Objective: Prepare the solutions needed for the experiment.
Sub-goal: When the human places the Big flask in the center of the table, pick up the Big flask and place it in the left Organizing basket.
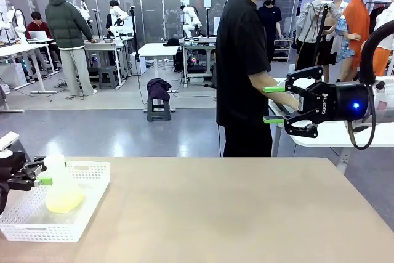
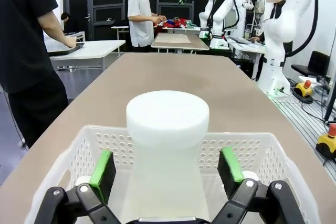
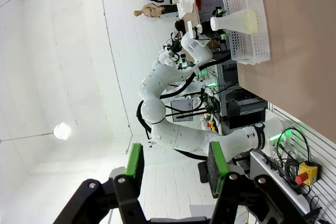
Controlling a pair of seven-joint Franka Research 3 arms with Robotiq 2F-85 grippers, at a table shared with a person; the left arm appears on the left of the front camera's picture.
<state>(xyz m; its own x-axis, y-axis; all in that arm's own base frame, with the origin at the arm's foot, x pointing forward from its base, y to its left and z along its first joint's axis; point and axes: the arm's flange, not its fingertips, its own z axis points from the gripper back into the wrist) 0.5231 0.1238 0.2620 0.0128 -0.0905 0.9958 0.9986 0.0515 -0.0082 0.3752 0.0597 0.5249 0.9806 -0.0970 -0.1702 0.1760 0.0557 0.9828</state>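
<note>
A frosted conical flask point(image 1: 61, 190) stands upright in a white perforated basket point(image 1: 86, 204) at the table's front left. The solutions point(image 1: 64, 202) show as a pale yellow tint in its wide bottom. My left gripper point(image 1: 46, 177) straddles the flask's neck point(image 2: 167, 129) and is open, with a gap between each green pad point(image 2: 103, 167) and the neck. My right gripper point(image 1: 271, 104) hangs high over the table's far right edge, open and holding nothing. In the right wrist view its gripper point(image 3: 176, 163) points about level, with the basket point(image 3: 252, 51) and flask point(image 3: 236, 20) far off.
A person in black point(image 1: 243, 60) stands just beyond the far edge, turned to a white table point(image 1: 345, 133) at the right. The brown tabletop point(image 1: 234, 214) stretches bare from the basket to the right edge.
</note>
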